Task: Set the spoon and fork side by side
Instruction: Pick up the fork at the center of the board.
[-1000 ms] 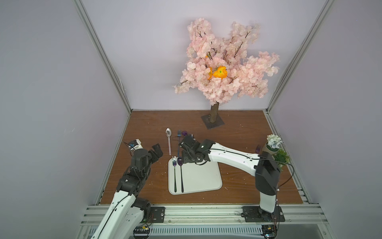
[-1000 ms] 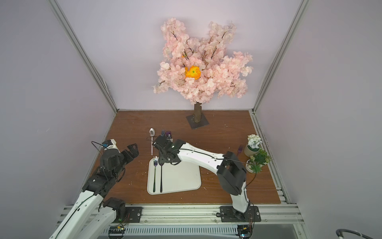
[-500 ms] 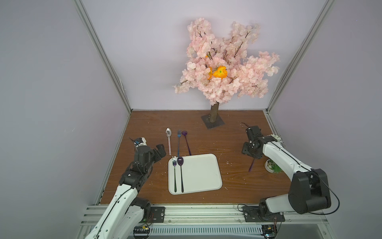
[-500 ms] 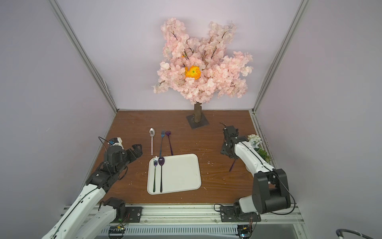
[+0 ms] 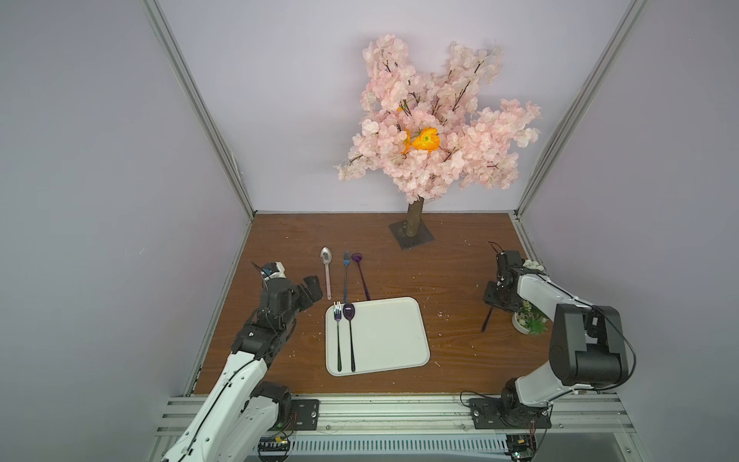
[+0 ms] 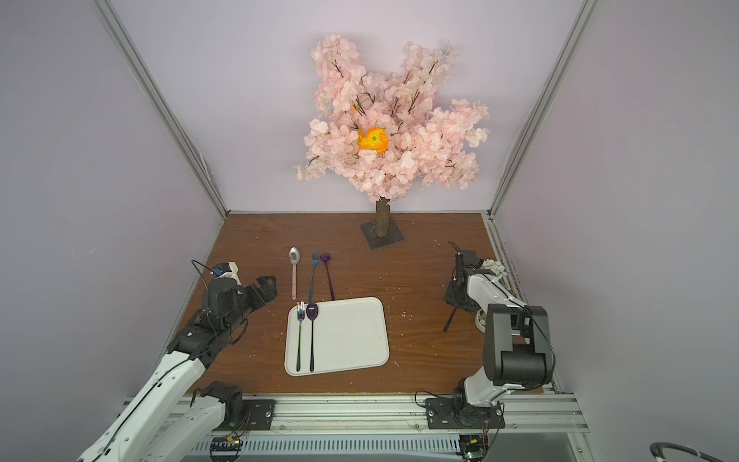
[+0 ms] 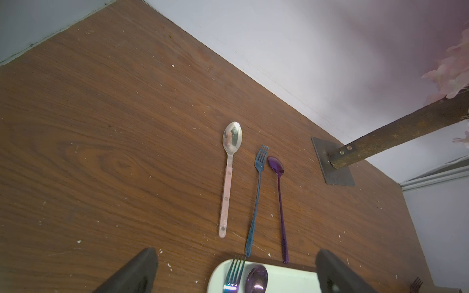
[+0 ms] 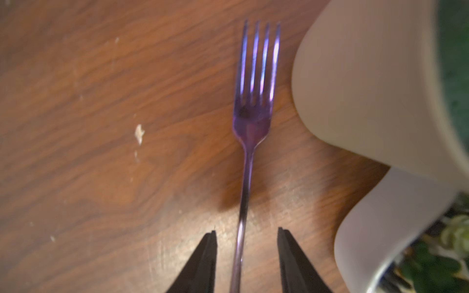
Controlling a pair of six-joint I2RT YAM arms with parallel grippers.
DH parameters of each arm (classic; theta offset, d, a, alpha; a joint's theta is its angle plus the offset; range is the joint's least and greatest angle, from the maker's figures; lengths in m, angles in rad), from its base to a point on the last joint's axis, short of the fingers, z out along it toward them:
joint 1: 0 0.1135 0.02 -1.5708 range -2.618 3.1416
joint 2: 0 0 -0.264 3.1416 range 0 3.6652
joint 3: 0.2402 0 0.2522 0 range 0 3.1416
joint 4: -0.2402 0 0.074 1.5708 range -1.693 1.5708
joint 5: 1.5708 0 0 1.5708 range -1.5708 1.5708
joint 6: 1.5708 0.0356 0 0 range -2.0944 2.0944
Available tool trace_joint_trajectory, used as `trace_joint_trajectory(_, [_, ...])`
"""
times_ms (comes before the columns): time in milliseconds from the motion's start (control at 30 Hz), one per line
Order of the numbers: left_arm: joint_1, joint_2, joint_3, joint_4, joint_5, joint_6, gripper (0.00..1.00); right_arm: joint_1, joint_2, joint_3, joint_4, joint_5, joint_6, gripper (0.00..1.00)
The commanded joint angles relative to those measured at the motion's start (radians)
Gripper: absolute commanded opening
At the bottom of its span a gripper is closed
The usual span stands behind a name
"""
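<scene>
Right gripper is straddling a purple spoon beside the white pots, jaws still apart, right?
No: it is a purple fork, not a spoon; the right wrist view shows its tines. The right gripper straddles its handle beside the white pots, jaws apart.

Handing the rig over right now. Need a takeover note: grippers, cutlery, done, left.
Left gripper: open, empty, hovering beside the tray.
Right gripper: jaws open astride the handle of the purple fork, next to the white pots; no grip yet.
On the tray: iridescent fork and dark purple spoon lie side by side, parallel.
On the table beyond it: pink-handled spoon, blue fork, slim purple spoon in a row.
Done: tray pair looks set. Left: probably grasp the purple fork and lay it beside a spoon.
</scene>
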Motion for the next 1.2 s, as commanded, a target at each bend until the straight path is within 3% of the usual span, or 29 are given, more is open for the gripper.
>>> trace_joint_trajectory(0, [0.008,0.008,0.029,0.033,0.02,0.003,1.0,-0.001,0.032,-0.007,0.053,-0.033,-0.024,0.37])
trace_joint_trajectory(300, [0.008,0.025,0.039,0.037,0.012,0.003,0.99,-0.004,0.079,-0.039,0.1,-0.021,-0.029,0.29])
trace_joint_trajectory(433, [0.009,0.029,0.041,0.033,0.01,0.008,0.99,-0.005,0.072,-0.058,0.113,-0.024,-0.036,0.2])
trace_joint_trajectory(567, [0.009,0.033,0.045,0.033,0.009,0.012,1.0,-0.003,0.053,-0.073,0.119,-0.03,-0.049,0.02])
trace_joint_trajectory(633, [0.009,0.03,0.045,0.033,0.007,0.011,1.0,0.006,0.04,-0.075,0.12,-0.035,-0.061,0.0])
trace_joint_trajectory(1000, [0.011,0.1,0.046,0.032,-0.011,-0.006,0.99,0.265,-0.04,0.08,-0.003,0.007,-0.08,0.0])
trace_joint_trajectory(1167, [0.044,0.14,0.076,-0.019,-0.039,-0.031,0.99,0.445,-0.067,0.166,-0.068,-0.039,0.008,0.0])
